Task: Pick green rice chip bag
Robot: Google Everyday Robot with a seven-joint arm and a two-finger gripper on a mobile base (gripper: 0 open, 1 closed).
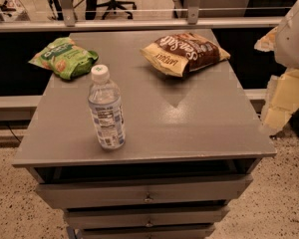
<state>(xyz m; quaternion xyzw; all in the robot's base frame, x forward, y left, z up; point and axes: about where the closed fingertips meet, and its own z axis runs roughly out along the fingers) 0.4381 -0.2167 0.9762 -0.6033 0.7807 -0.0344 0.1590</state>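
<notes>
Gripper open at the right edge of the frame; green rice chip bag (65, 58) lies flat on the grey cabinet top (189, 118).

A white rounded section of the arm (295, 31) shows, at the upper right edge of the view, off the cabinet's right side; the gripper's cream fingers show below it, and they are apart. Of the three items, the green rice chip bag sits farthest from that arm section, at the opposite back corner. The brown-and-cream chip bag (185, 53) lies nearest the arm, well apart from the green bag. The water bottle (105, 108) stands upright, just in front of the green bag, white cap on. Drawers (148, 190) sit below the top.
</notes>
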